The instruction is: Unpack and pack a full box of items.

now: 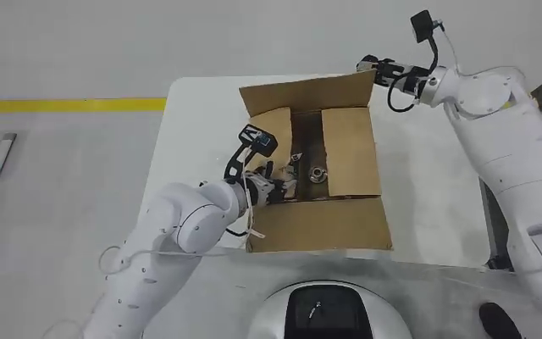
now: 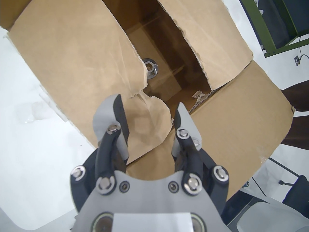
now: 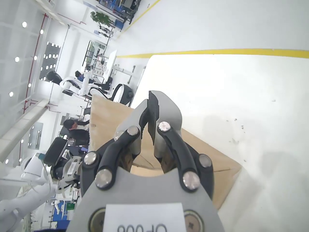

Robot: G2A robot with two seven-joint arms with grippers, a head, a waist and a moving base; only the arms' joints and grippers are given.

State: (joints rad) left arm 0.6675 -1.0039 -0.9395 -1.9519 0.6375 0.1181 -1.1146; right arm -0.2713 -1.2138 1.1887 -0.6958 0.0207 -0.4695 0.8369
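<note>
Brown cardboard, ragged along its torn edges, makes up the box [image 1: 326, 227] standing mid-table [image 1: 195, 110] with its top spread wide. The right gripper [image 3: 148, 100] is clenched at the outer corner of the far flap [image 1: 309, 91], apparently pressing on its outside without pinching it. The left gripper [image 2: 149, 102], jaws spread and empty, hangs over the torn inner flap [image 2: 79, 56] at the box's left side, likely lined up to reach inside. On the shadowed floor of the box lies a small silvery flanged fitting [image 2: 151, 67], round and hollow-centred, which looks hard and slippery to pinch.
</note>
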